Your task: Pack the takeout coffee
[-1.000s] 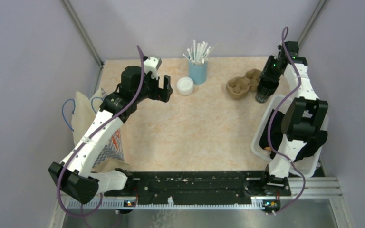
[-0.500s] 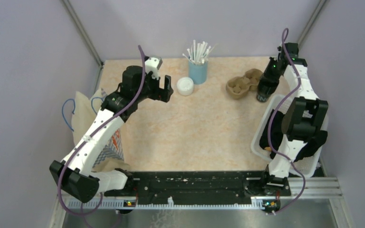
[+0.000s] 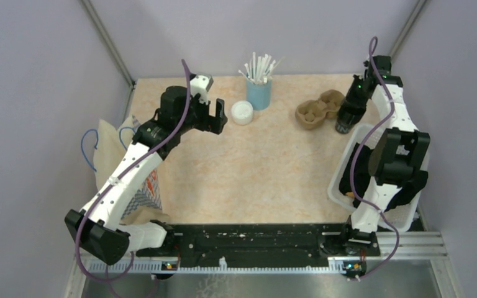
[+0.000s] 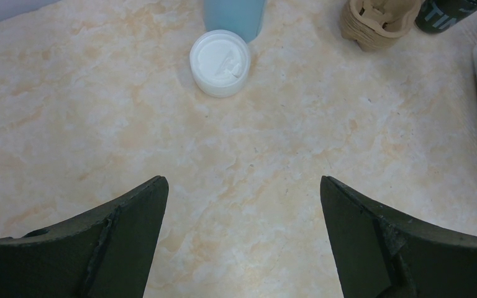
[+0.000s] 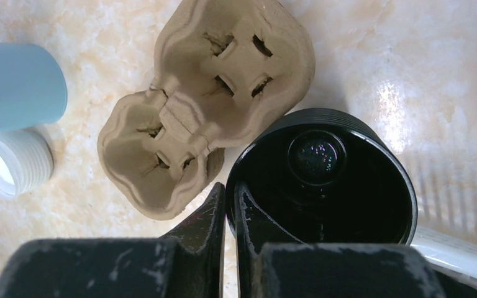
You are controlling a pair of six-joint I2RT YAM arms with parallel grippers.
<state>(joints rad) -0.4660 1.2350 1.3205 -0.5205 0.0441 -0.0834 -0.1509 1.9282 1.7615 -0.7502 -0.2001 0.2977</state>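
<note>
The cup [image 5: 360, 186] is glossy black inside, the carrier [image 5: 180, 99] rough matt paper pulp, the lid [image 4: 220, 62] smooth white plastic, the table [image 4: 286, 155] smooth, faintly shiny.

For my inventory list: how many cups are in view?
2. The dark coffee cup, far right beside the pulp carrier, held by the right end effector; the light-blue cup, far centre.
</note>
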